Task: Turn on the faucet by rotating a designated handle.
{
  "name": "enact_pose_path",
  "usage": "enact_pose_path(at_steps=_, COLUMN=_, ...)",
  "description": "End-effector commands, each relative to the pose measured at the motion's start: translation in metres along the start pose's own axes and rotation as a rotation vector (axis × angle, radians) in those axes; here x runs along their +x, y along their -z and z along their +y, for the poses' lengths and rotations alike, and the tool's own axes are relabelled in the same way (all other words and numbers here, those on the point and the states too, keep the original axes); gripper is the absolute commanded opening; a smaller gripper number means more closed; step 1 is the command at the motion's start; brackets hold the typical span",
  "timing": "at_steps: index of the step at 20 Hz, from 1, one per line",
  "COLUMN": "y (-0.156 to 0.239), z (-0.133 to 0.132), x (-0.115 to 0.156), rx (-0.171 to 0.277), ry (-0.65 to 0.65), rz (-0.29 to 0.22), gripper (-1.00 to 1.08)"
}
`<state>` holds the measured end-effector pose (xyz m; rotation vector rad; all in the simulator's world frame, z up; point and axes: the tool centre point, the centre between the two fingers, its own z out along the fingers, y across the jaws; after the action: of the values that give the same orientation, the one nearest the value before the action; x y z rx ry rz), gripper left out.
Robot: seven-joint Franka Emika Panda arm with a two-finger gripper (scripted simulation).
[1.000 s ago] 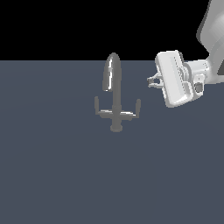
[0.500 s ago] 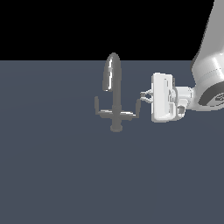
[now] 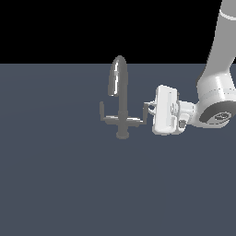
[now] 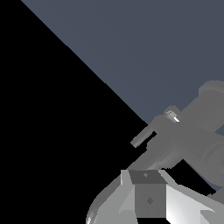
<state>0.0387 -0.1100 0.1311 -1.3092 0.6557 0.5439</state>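
Faucet (image 3: 120, 99) stands mid-floor; handle (image 3: 140, 118) juts from its post toward gripper (image 3: 150, 108), upturned tip right at the fingers, lever axis lying level. Can't tell if fingers open or closed.

The gripper (image 3: 150, 109) fingertips are too tiny to read in the exterior view, and the wrist view crops the faucet (image 4: 192, 131) at its edge.

Faucet (image 3: 120, 108) grey metal with glossy highlight on spout, end effector (image 3: 150, 107) smooth white plastic-looking, desk (image 3: 55, 184) matt slate-blue.
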Motion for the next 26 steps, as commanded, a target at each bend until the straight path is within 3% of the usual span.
enact_pose_path(at_steps=1, y=-0.001, z=0.0, x=0.001, rx=0.005, ry=-0.001, rz=-0.002, gripper=-1.0)
enact_pose_path(at_steps=8, y=-0.001, z=0.0, x=0.001, rx=0.002, ry=0.0, rz=-0.001, gripper=-1.0)
enact_pose_path(at_steps=26, y=-0.006, z=0.021, x=-0.041, rx=0.002, ry=0.0, rz=-0.001, gripper=-1.0)
